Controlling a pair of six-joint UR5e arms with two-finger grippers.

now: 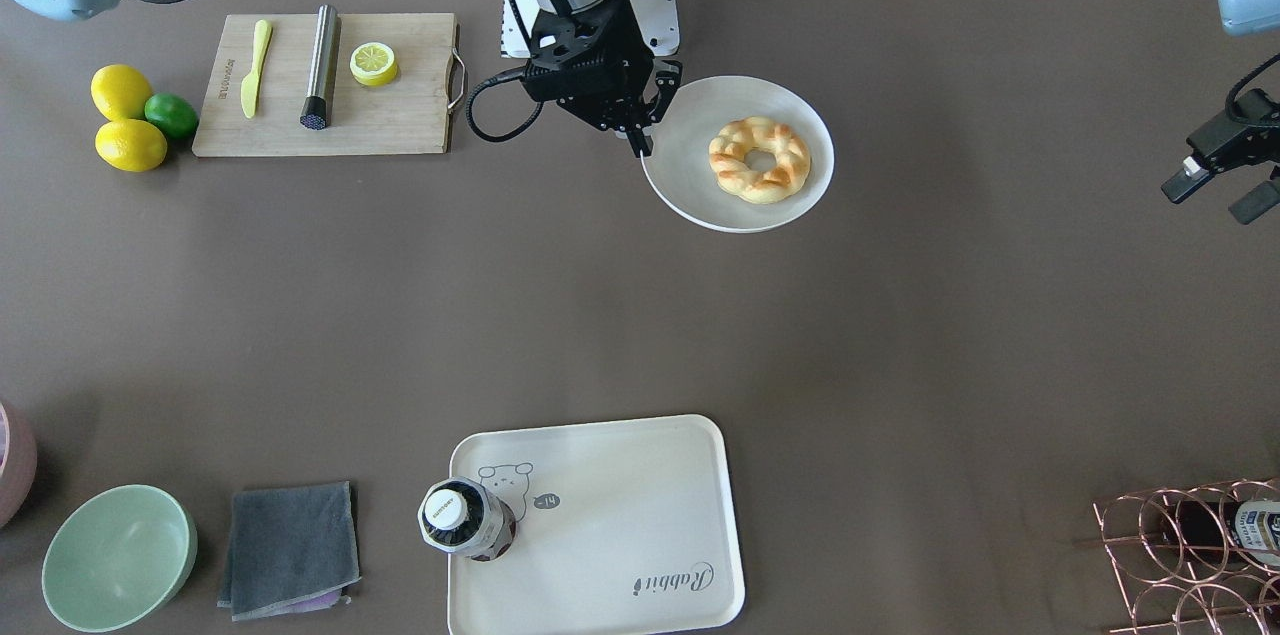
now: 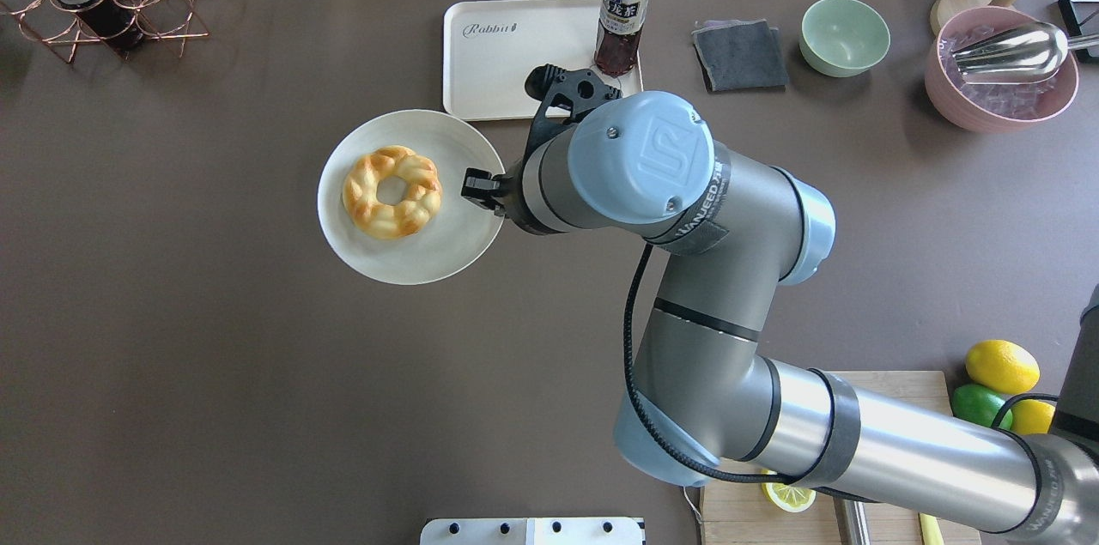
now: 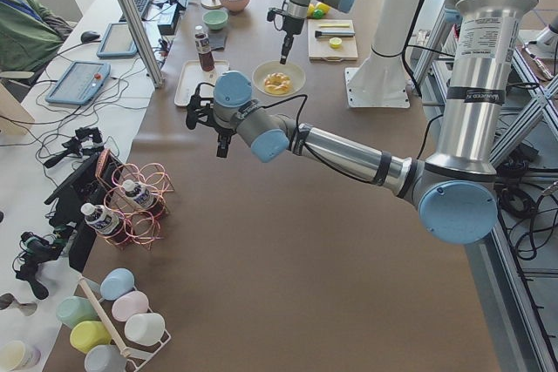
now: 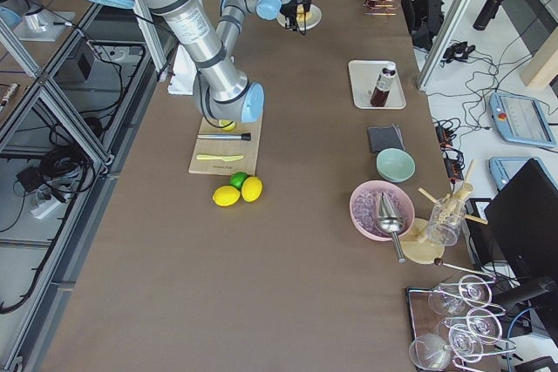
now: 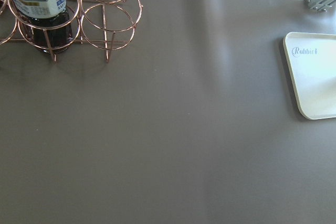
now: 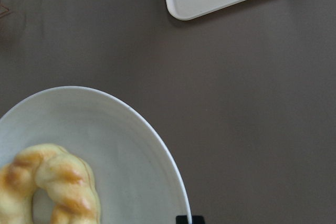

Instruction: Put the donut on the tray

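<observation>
The donut (image 1: 760, 160), a golden braided ring, lies on a round off-white plate (image 1: 690, 190). My right gripper (image 1: 642, 143) is shut on the plate's rim at the side away from the donut. The same shows from overhead: donut (image 2: 391, 190), plate (image 2: 429, 257), right gripper (image 2: 474, 184). The right wrist view shows the donut (image 6: 47, 187) and the plate's rim (image 6: 157, 140). The cream tray (image 1: 640, 505) with bear drawing and "Rabbit" script lies at the far table edge, with a dark bottle (image 1: 465, 520) on its corner. My left gripper (image 1: 1220, 190) is open, empty and far off to the side.
A wooden cutting board (image 1: 400, 115) holds a lemon half (image 1: 374, 63), a yellow knife and a metal cylinder. Two lemons and a lime (image 1: 171, 114) lie beside it. A green bowl (image 1: 118, 555), a grey cloth (image 1: 290, 548) and a copper wire rack (image 1: 1190, 555) stand along the far edge.
</observation>
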